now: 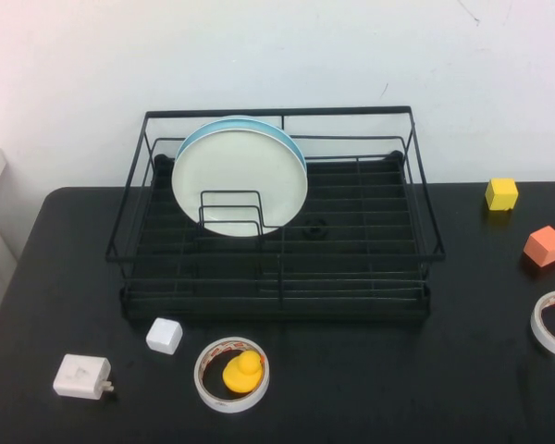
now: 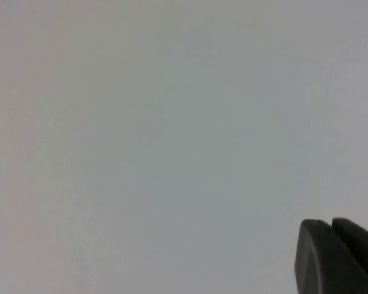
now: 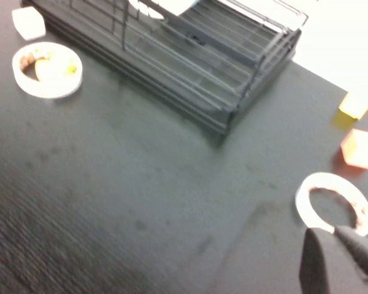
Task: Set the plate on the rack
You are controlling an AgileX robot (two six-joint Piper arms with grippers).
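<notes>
White plate [image 1: 239, 181] is standing upright in the black wire dish rack [image 1: 277, 277], apparently placed; left tool [image 2: 337, 257] and right tool [image 3: 340, 260], fingers pressed together, holding nothing, are hanging clear of the rack.

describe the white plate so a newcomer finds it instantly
Find the black wire rack at the table's back. In its left half two plates stand upright in the dividers. The white plate is the front one; the light blue plate shows only as a rim behind it.

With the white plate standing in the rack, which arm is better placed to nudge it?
Probably right. The right gripper hangs over the table facing the rack, while the left gripper faces only blank wall. Still, the plate stands at the rack's left, and neither arm shows in the high view.
</notes>
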